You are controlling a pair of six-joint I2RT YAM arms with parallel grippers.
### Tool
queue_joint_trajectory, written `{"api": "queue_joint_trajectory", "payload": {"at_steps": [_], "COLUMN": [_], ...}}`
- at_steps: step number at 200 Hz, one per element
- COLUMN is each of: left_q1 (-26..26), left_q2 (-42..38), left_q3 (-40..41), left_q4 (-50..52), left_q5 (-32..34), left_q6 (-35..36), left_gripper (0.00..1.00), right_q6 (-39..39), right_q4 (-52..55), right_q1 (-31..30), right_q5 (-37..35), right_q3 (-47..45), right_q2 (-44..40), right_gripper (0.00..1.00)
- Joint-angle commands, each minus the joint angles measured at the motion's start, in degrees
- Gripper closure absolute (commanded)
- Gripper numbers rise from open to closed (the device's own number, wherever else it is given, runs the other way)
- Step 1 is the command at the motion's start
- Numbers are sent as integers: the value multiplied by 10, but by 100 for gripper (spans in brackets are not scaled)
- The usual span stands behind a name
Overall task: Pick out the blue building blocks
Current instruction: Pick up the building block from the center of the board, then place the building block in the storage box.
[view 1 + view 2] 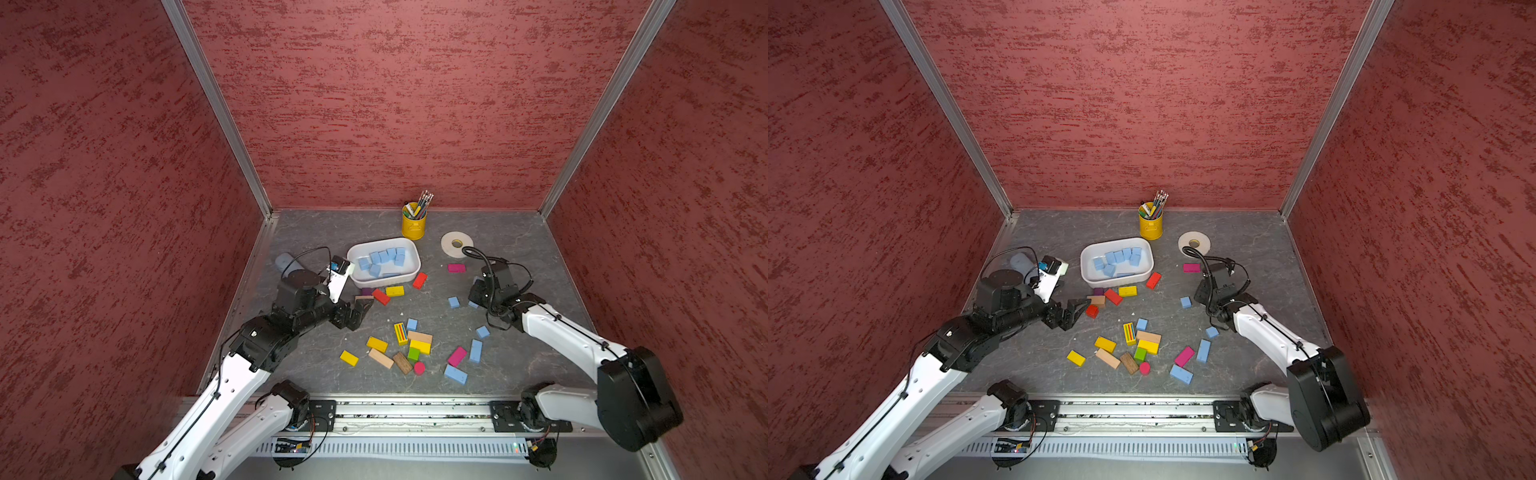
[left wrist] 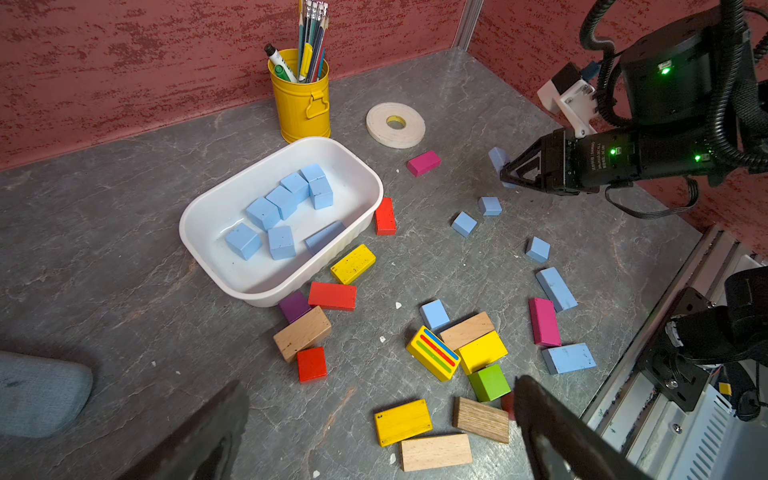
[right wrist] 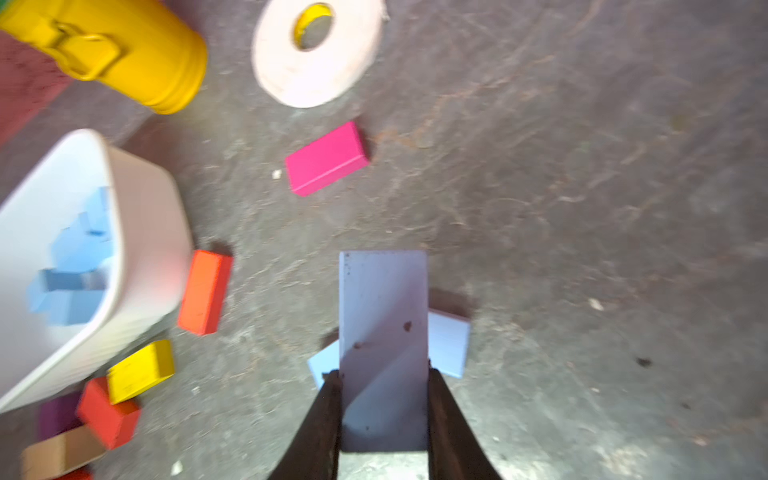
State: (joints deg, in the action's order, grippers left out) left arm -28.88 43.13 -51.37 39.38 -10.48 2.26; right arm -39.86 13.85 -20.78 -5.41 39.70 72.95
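Red-walled booth, grey surface strewn with coloured blocks. Right fingers pinch a long blue block above it, likely bound for the white tub holding other blue blocks. Left fingers hang spread and empty.

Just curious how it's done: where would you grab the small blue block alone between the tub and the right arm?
Probably by two opposite side faces of the small blue block, coming straight down from above. It lies flat, its sides upright, with room on every side.
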Motion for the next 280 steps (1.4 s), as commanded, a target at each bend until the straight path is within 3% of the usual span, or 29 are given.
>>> {"api": "queue_joint_trajectory", "payload": {"at_steps": [1,72,119,235,280], "left_q1": [3,3,4,4,4], "left_q2": [-5,-5,-5,-6,-6], "left_q3": [5,5,5,5,6], "left_q4": [-11,-11,-11,-10,-10], "left_q5": [-9,-8,-6,-4,-2], "left_q6": [5,6,6,6,6], "left_gripper": [0,0,0,0,0], "right_q6": [17,20,23,63,77], "right_q4": [-57,-131,-150,-85,-30], "right_q1": [4,-3,-28,-112,-126], "right_q5": [62,159,186,181,140], "right_q3": [14,44,96,300,368], "right_q2": [-9,34,92,283,340], "right_gripper": [93,100,100,100,98]}}
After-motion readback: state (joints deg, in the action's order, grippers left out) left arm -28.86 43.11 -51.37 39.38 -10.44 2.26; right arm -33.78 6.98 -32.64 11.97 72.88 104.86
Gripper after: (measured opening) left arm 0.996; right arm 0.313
